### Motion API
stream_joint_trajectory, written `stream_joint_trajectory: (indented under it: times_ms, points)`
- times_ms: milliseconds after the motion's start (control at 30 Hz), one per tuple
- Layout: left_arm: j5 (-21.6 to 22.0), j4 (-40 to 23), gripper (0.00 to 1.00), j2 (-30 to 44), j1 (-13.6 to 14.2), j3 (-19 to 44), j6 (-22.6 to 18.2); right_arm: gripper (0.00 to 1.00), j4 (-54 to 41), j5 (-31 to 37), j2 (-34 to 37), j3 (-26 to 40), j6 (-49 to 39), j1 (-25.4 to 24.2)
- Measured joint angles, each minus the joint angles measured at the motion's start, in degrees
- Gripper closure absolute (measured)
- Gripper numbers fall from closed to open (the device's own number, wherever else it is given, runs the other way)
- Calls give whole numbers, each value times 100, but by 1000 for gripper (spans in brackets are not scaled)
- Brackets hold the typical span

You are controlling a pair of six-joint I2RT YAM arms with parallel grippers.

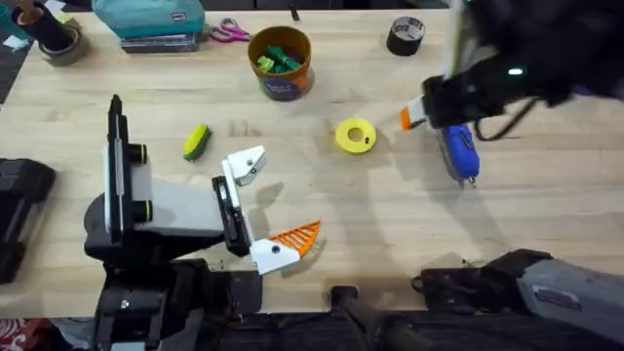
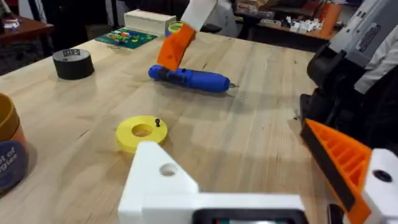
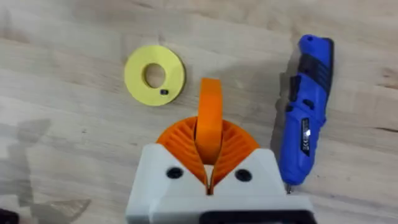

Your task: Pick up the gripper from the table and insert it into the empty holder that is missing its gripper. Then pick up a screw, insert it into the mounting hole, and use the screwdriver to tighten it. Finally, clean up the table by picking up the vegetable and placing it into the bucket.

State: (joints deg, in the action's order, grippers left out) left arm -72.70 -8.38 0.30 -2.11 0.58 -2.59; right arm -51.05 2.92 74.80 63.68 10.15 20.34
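My right claw: pads pressed together on the orange gripper, which stands edge-on between them and pokes out past the tips; held above the table, just beside the screwdriver. My left claw: jaws spread wide, nothing between them; one finger carries its orange ribbed pad, the other is the bare white holder with an open mounting hole. It rests low at the near-left of the table. Screwdriver: blue, lying flat on the right side of the table, touching nothing else that I can see; from my left wrist it lies under the orange gripper held by the right claw. Yellow spool: flat on the wood, mid-table, between holder and screwdriver; a small dark screw sits on its top face near the centre hole. Vegetable: yellow and green, lying on the table just left of the holder, apart from it. Bucket: upright toward the far edge, green pieces inside. Black tape roll: far right. Pink-handled scissors: far edge, left of the bucket.
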Motion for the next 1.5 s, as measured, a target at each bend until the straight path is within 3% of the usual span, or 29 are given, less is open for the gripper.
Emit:
stream_joint_trajectory:
  times_ms: [233,500,700,1000,1233,1500]
  points:
    - [0,0,15,0,0,0,1,992,-536,-91,-1116,158,146,0]
    - [-1,0,15,0,0,0,2,992,-1228,-343,-1184,1338,166,-7]
    - [-1,0,15,0,0,0,0,992,-959,-1298,-1171,1495,175,-15]
    - [-1,0,15,0,0,0,0,992,645,-3189,-1151,1092,229,-321]
    - [-1,0,15,2,0,0,1,992,2518,-5014,-1137,-15,911,-1041]
    - [-1,0,15,0,0,0,0,992,5350,-6622,-850,-1370,2447,-1268]
